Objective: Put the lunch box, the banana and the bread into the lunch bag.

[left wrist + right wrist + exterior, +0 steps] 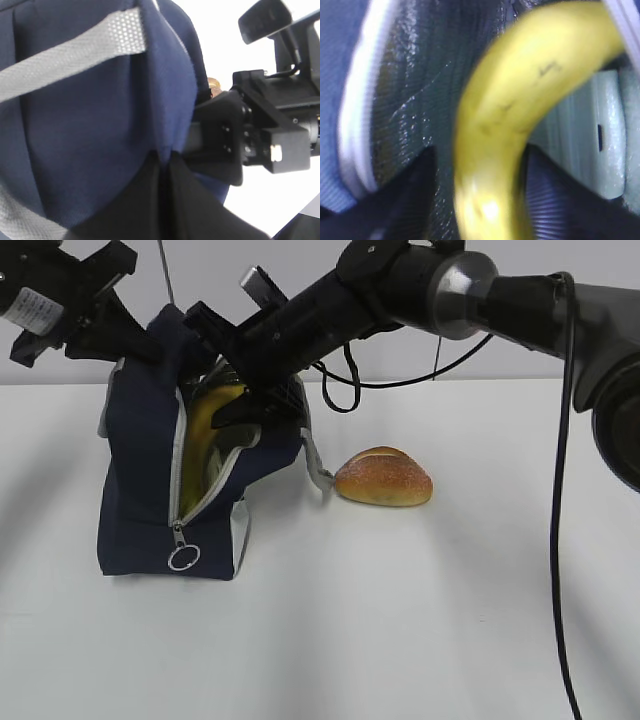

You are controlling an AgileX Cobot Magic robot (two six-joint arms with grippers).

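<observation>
Two claws at lunch bag (150, 490), left claw (165, 165) clenched on fabric, right claw (245, 405) open beside banana (510, 125)

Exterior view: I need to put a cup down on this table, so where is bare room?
Bare table lies in front of the lunch bag and bread, and right of the bread toward the hanging cable. The bag's mouth is crowded: banana and right pincer.

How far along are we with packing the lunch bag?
Done: the lunch box lies inside the lunch bag. In hand: the banana is in the bag's mouth at the right gripper, while the left gripper pinches the fabric. Left: the bread sits on the table.
</observation>
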